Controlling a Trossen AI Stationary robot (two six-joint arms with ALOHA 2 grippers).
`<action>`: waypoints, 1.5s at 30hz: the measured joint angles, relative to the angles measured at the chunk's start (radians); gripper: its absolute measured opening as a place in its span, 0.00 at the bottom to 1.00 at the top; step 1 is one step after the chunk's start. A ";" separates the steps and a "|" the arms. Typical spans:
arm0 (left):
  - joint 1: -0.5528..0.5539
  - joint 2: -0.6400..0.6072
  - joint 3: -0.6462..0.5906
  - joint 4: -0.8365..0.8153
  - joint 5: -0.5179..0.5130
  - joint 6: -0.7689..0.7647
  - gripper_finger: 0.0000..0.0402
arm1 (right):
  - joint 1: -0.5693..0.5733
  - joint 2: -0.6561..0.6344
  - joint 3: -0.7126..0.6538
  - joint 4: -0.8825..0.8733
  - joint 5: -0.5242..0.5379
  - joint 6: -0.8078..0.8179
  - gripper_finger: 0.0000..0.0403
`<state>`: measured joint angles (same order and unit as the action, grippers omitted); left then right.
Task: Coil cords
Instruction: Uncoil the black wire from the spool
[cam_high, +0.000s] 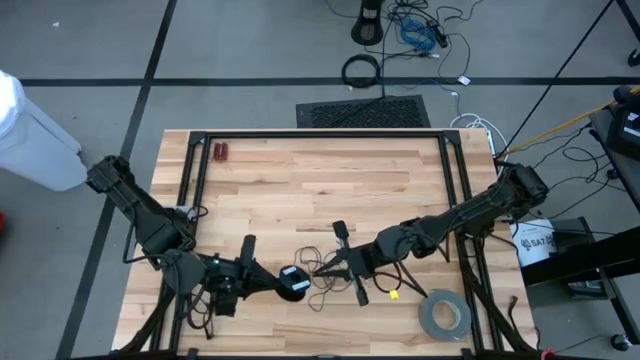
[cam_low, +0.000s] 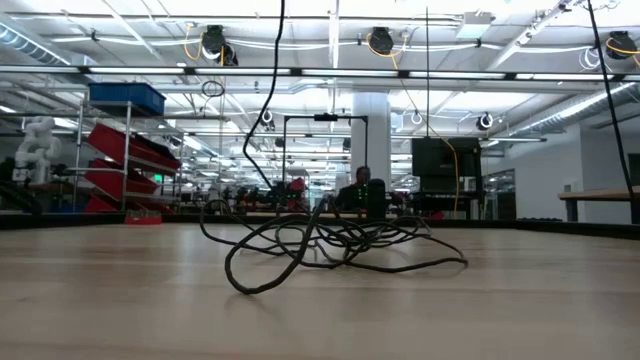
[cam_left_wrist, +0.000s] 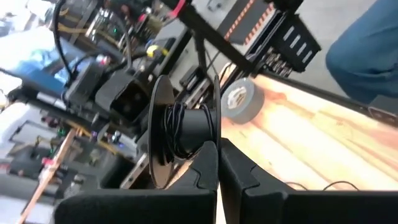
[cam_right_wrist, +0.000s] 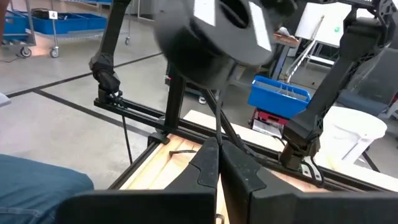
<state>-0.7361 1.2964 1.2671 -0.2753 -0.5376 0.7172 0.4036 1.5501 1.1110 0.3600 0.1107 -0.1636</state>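
A thin black cord lies as loose wiry strands (cam_high: 322, 288) near the table's front edge; the low view shows the pile (cam_low: 330, 240), with one strand rising out of sight. Part of it is wound on the hub of a black spool (cam_left_wrist: 180, 127), which hangs above the table in my left gripper (cam_high: 283, 284). My right gripper (cam_high: 328, 268) reaches in from the table's right, just beside the spool (cam_right_wrist: 211, 43), and is shut on a stretch of the cord. My left gripper pinches the rim of one spool flange (cam_left_wrist: 215, 138) between its two fingers. It comes from the table's left, slanting slightly down. The spool is lifted clear of the table, with its axis roughly upright. My right gripper pinches the cord (cam_right_wrist: 219, 127) between its shut fingers, coming level from the table's right. From the fingertips the strand runs fairly straight up to the spool. The rest of the cord lies slack on the table.
A grey tape roll (cam_high: 445, 315) lies flat at the front right, with a small yellow tag on my right arm's cable near it. A small red object (cam_high: 220, 152) sits at the far left. A black frame (cam_high: 320, 135) borders the tabletop, and bare wood spreads across the far half.
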 joint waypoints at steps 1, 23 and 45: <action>0.000 0.000 0.000 -0.007 -0.011 -0.011 0.00 | 0.003 0.000 0.000 -0.006 0.000 0.004 0.00; -0.013 -0.002 0.000 -0.080 -0.094 -0.057 0.00 | 0.138 -0.153 -0.001 -0.200 0.130 0.012 0.00; -0.002 -0.002 0.000 -0.086 -0.084 -0.084 0.00 | 0.185 -0.290 0.000 -0.065 0.180 -0.185 0.00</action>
<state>-0.7382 1.2949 1.2671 -0.3613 -0.6218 0.6329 0.5882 1.2602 1.1114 0.2947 0.2911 -0.3484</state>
